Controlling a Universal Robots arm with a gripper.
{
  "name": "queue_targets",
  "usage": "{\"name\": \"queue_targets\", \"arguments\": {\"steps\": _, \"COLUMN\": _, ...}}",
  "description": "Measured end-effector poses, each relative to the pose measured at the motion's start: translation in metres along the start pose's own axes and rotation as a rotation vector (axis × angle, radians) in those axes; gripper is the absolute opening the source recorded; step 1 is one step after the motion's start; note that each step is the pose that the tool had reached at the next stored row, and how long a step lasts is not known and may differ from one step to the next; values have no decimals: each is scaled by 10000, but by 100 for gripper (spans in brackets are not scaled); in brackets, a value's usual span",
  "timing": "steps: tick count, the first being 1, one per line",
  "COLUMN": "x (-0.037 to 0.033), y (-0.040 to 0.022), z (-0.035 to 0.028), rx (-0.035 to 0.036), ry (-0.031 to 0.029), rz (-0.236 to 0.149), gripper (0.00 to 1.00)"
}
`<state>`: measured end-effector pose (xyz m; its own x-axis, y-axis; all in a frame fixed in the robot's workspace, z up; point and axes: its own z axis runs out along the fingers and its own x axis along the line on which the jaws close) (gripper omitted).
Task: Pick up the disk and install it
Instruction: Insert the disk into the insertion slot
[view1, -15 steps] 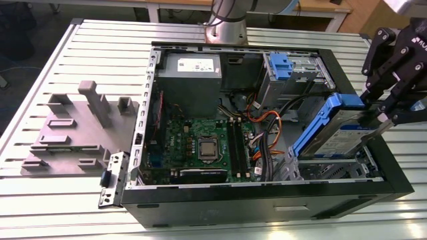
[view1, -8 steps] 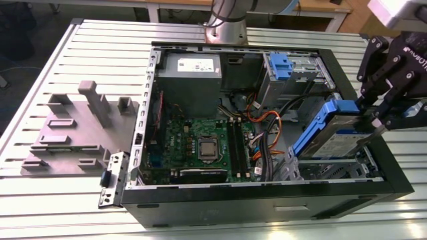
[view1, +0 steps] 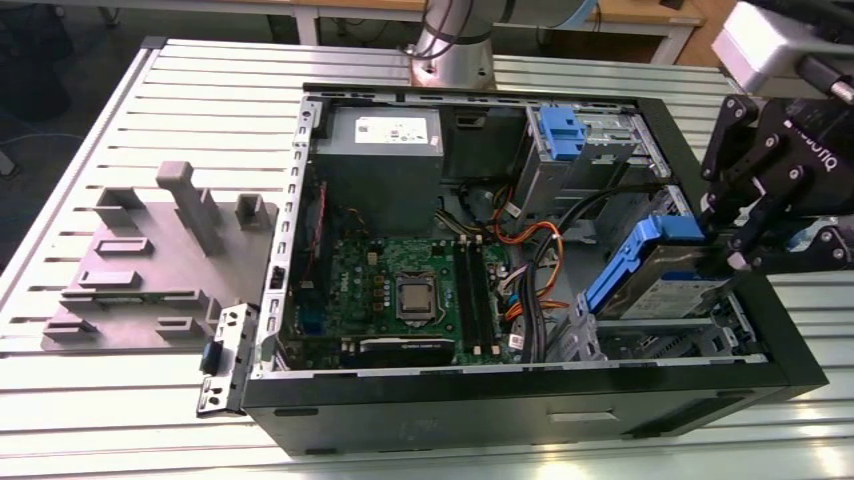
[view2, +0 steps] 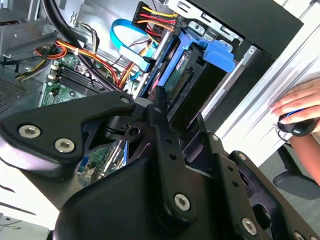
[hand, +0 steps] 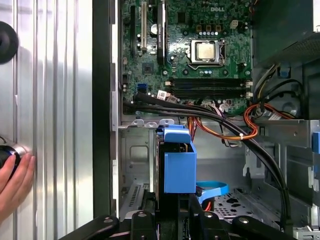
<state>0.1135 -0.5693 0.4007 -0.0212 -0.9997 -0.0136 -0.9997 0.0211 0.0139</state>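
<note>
The disk (view1: 671, 292) is a silver drive in a blue carrier. It hangs tilted over the drive bay at the open computer case's front corner, on the exterior view's right. My black gripper (view1: 733, 258) comes in from the right and is shut on it. In the first wrist view the blue carrier (hand: 179, 167) stands on edge above the bay floor, and my gripper (hand: 172, 216) has a finger (hand: 144, 220) on each side of it. In the second wrist view the disk (view2: 192, 75) shows its connector edge just past a fingertip (view2: 160, 102).
The case holds a motherboard (view1: 400, 290), a grey power supply (view1: 380, 150), a metal drive cage with a blue latch (view1: 563, 128), and orange and black cables (view1: 534, 250) next to the bay. A grey fixture (view1: 147, 260) lies on the slatted table. A person's hand (hand: 12, 180) rests beside the case.
</note>
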Motion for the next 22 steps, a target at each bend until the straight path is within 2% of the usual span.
{"name": "queue_targets", "arguments": {"steps": 22, "x": 5, "y": -2, "z": 401, "rx": 1, "ry": 17, "rz": 0, "gripper": 35}}
